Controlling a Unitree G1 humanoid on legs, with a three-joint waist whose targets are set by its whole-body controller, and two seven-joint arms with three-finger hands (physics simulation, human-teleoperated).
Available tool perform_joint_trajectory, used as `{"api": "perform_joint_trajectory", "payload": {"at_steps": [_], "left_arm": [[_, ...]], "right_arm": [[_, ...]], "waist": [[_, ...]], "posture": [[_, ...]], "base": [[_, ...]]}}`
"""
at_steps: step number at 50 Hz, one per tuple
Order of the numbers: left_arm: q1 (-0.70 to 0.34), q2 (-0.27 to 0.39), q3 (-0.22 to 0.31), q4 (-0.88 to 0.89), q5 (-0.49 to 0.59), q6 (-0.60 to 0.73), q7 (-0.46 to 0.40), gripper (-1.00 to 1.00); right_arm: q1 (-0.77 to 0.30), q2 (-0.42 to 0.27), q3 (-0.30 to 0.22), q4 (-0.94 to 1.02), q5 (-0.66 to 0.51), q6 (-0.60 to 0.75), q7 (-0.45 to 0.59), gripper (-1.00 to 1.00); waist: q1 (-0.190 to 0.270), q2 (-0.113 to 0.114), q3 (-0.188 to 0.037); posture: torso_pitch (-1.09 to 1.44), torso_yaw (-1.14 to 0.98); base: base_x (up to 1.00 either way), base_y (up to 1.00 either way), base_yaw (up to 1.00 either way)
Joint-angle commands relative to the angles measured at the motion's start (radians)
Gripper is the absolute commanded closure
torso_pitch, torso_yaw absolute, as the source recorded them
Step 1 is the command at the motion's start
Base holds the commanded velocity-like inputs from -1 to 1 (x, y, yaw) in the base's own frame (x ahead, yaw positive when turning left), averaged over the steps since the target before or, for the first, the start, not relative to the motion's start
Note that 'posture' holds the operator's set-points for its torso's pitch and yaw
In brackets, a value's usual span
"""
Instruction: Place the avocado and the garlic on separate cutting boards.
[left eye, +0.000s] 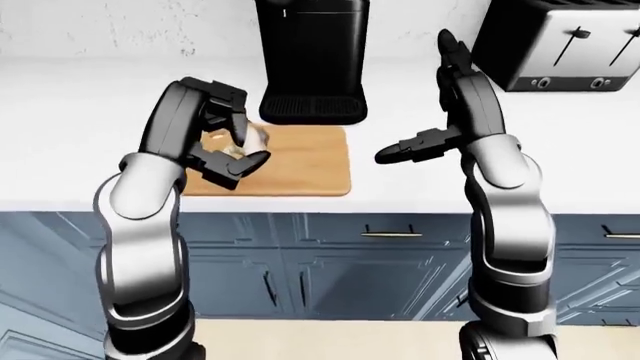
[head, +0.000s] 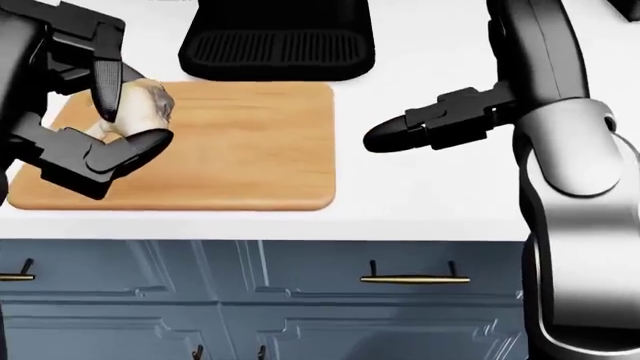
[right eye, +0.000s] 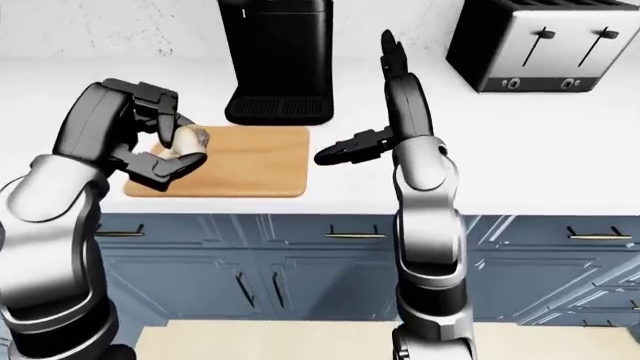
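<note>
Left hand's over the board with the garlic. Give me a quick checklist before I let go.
1. Garlic gripped by left hand: ok, fingers close round it.
2. Garlic over the cutting board: ok.
3. Garlic resting on the board: cannot tell, the hand hides its underside.
4. Board bare for release: ok, nothing else on it.
5. Right hand out of the way: ok, open, over the counter right of the board.
6. Avocado and second board located: not ok, neither shows.

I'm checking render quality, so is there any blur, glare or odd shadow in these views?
Head view: sharp, with the left hand cropped at its left edge. Eye views: flat, even light, a soft sheen on the toaster, and only faint shadow under the board.
</note>
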Motion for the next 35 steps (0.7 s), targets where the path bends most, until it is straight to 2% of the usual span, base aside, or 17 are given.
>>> {"api": "perform_joint_trajectory", "payload": {"at_steps": [1, 4, 14, 22, 24, 26, 35], "left_arm": [[-0.041, 0.002, 0.001, -0.014, 0.014, -0.038, 0.02, 1.0], [-0.06, -0.014, -0.011, 0.028, 0.02, -0.062, 0.031, 1.0], [-0.192, -0.054, -0.034, 0.33, 0.0, -0.198, 0.12, 1.0], [-0.32, -0.075, -0.055, 0.753, 0.001, -0.395, 0.233, 1.0], [-0.329, -0.075, -0.054, 0.783, 0.001, -0.411, 0.241, 1.0], [-0.366, -0.08, -0.06, 0.924, 0.011, -0.476, 0.285, 1.0], [-0.457, -0.084, -0.065, 1.141, 0.014, -0.582, 0.342, 1.0]], "right_arm": [[-0.031, -0.007, -0.003, -0.037, 0.001, -0.04, -0.011, -1.0], [-0.028, -0.006, -0.001, -0.034, 0.002, -0.045, -0.014, -1.0], [-0.024, -0.008, -0.004, -0.044, 0.007, -0.037, -0.016, -1.0], [-0.024, -0.012, -0.007, -0.052, 0.016, -0.033, -0.017, -1.0], [-0.024, -0.012, -0.007, -0.053, 0.017, -0.033, -0.017, -1.0], [-0.013, -0.008, -0.009, -0.028, 0.023, -0.063, -0.025, -1.0], [0.015, -0.004, -0.01, -0.012, 0.035, -0.099, -0.038, -1.0]], "waist": [[0.0, -0.001, -0.03], [0.0, -0.003, -0.03], [0.002, -0.009, -0.03], [0.004, -0.01, -0.032], [0.005, -0.01, -0.035], [0.003, -0.01, -0.036], [0.001, -0.012, -0.042]], "posture": [[0.0, 0.0], [0.0, 0.0], [0.0, 0.0], [0.0, 0.0], [0.0, 0.0], [0.0, 0.0], [0.0, 0.0]], "base": [[0.0, 0.0, 0.0], [0.0, 0.0, 0.0], [0.0, 0.0, 0.0], [0.0, 0.0, 0.0], [0.0, 0.0, 0.0], [0.0, 0.0, 0.0], [0.0, 0.0, 0.0]]}}
